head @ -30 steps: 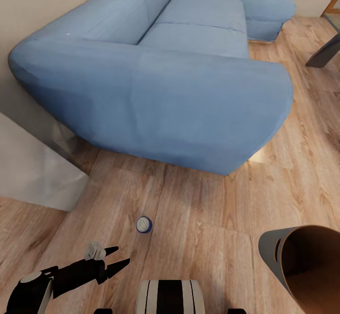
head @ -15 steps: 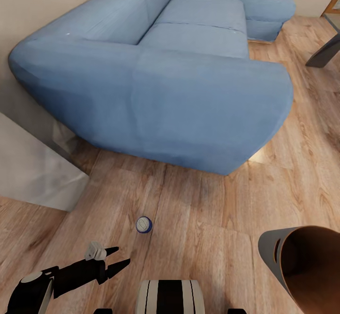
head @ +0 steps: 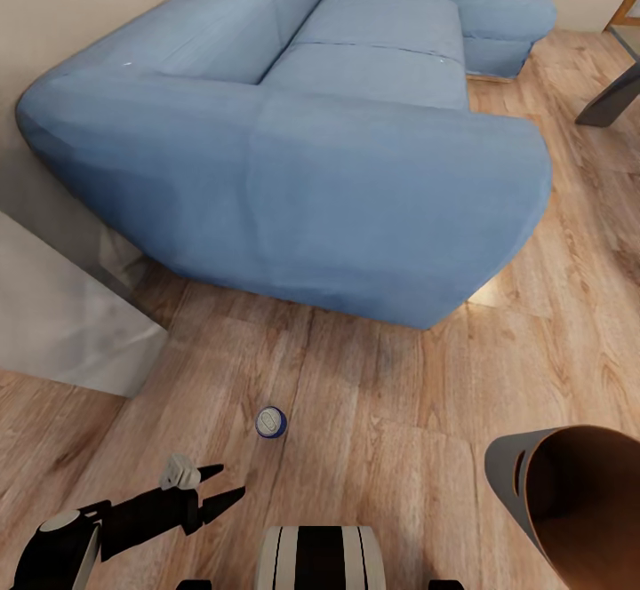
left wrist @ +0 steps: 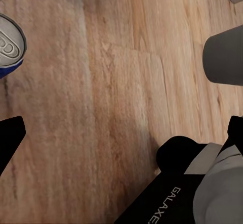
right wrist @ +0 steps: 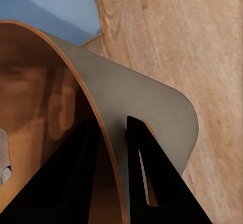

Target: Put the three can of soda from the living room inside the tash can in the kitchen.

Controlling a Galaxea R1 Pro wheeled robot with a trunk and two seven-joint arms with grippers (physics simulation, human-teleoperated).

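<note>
While the right end effector (right wrist: pixel 109 173) clamps the trash can's (head: pixel 569 501) rim for carrying, the released left end effector (head: pixel 222 483) aims at the blue can (head: pixel 271 422) off to the left.

Bare wood floor (head: pixel 373 412) all round the blue can (head: pixel 271 422), sofa (head: pixel 356 190) well behind it.

Blue sofa (head: pixel 356 128), blue silver-topped soda can (head: pixel 271 422), grey brown-lined bin (head: pixel 569 492).
</note>
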